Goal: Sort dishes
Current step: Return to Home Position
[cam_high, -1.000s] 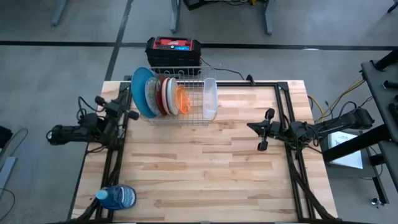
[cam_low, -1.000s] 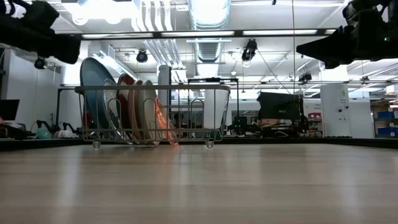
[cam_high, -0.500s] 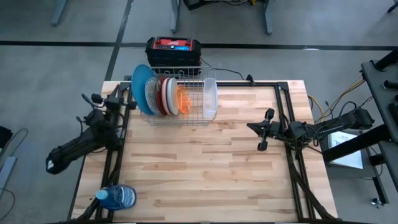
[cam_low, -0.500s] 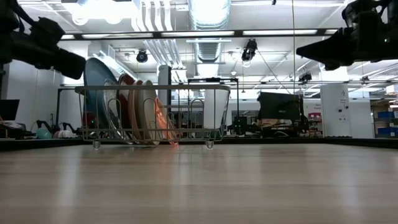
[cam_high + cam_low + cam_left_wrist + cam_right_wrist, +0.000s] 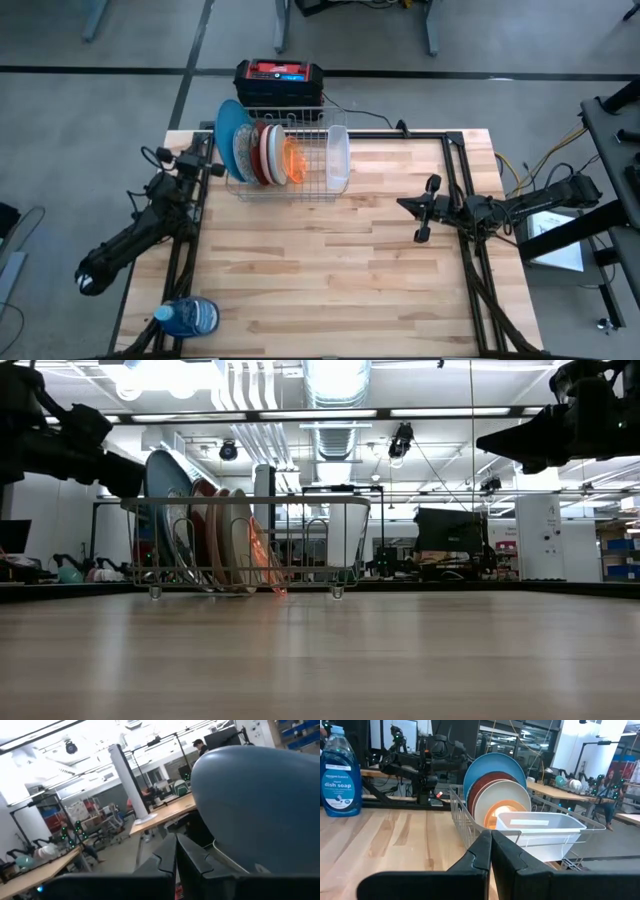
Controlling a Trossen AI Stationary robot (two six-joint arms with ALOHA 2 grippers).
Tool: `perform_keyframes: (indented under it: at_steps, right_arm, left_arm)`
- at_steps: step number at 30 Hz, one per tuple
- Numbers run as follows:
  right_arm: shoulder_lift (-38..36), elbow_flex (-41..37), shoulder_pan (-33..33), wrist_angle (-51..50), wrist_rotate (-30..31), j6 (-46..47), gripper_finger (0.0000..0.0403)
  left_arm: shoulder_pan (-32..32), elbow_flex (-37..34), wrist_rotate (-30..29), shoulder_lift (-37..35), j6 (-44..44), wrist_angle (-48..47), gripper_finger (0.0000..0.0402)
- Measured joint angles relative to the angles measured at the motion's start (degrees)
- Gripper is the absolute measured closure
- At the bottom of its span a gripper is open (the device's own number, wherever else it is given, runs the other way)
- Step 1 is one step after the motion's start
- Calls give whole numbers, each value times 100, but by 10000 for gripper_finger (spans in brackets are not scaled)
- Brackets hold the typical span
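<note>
Plates (image 5: 262,152) fill the rack (image 5: 310,500) at twelve o'clock, so left gripper (image 5: 176,837) at ten and right gripper (image 5: 490,835) at three hang clenched, empty.

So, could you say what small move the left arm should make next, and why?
Probably draw the shut, empty left tool back from the large plain blue plate: all dishes stand in the wire rack, and the tool hovers beside that plate.
</note>
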Motion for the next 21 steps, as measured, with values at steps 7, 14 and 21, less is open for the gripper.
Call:
perform_keyframes:
  at_steps: [7,14,21]
  right_arm:
    - [0,0,0,-10,-2,140,401]
    - [-2,0,0,-42,-1,108,401]
    - [0,0,0,-135,-2,103,401]
  left_arm:
    - [145,42,-230,148,27,262,401]
    - [157,38,-2174,260,55,316,401]
    - [280,33,-2707,611,-829,302,401]
